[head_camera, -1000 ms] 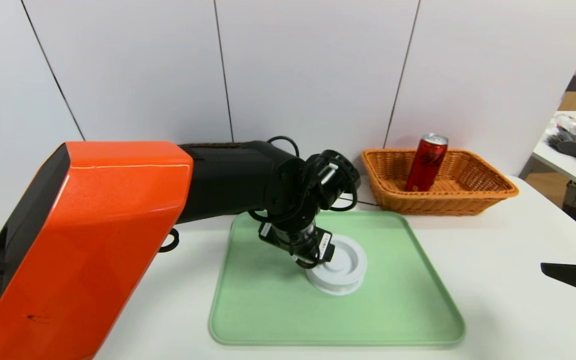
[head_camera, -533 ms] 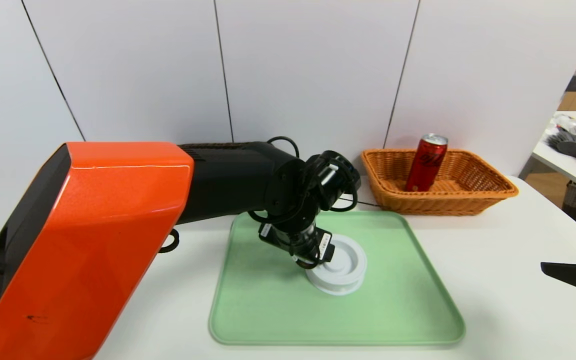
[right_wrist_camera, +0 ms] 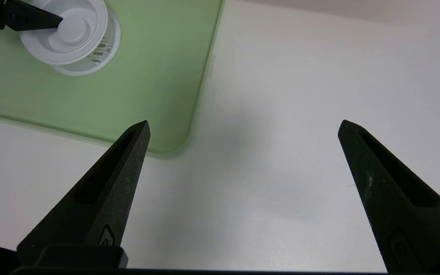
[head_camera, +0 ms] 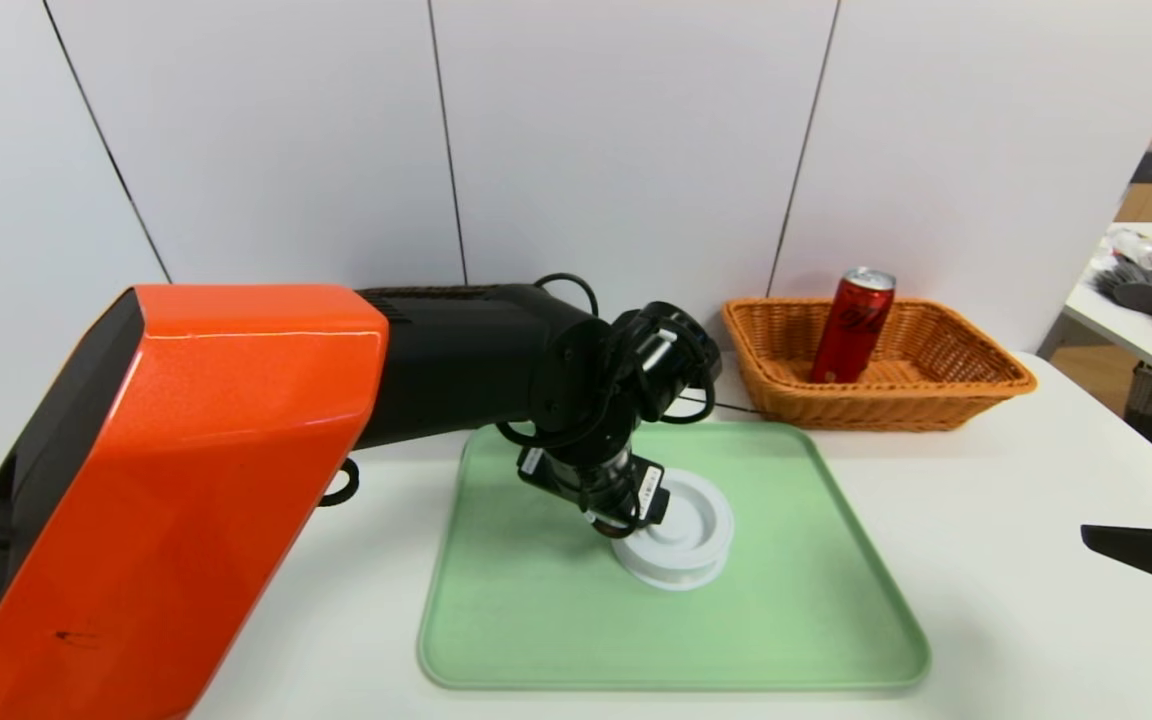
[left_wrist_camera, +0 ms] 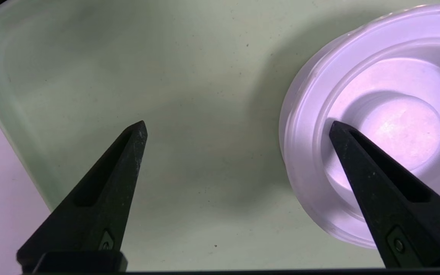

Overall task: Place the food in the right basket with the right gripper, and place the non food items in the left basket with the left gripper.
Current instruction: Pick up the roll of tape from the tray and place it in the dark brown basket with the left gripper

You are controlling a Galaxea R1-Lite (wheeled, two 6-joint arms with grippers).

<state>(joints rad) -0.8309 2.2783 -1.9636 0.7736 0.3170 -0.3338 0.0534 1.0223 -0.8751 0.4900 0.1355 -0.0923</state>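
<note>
Black right gripper (right_wrist_camera: 245, 122) over white table at the near right, jaws released and wide apart, holding nothing; probably parked there to leave room. Farther in, white disc (head_camera: 681, 530) flat on the green tray (head_camera: 776, 686), beneath left gripper (left_wrist_camera: 238, 122): jaws also released, one finger over the disc, the other over bare tray, likely to straddle the rim for a pinch. Beyond, red can (head_camera: 854, 325) leaning inside the right basket (head_camera: 896, 410), sorted as food. Behind left arm (head_camera: 456, 370), mostly hidden, probably left basket (head_camera: 426, 291), awaiting the disc.
</note>
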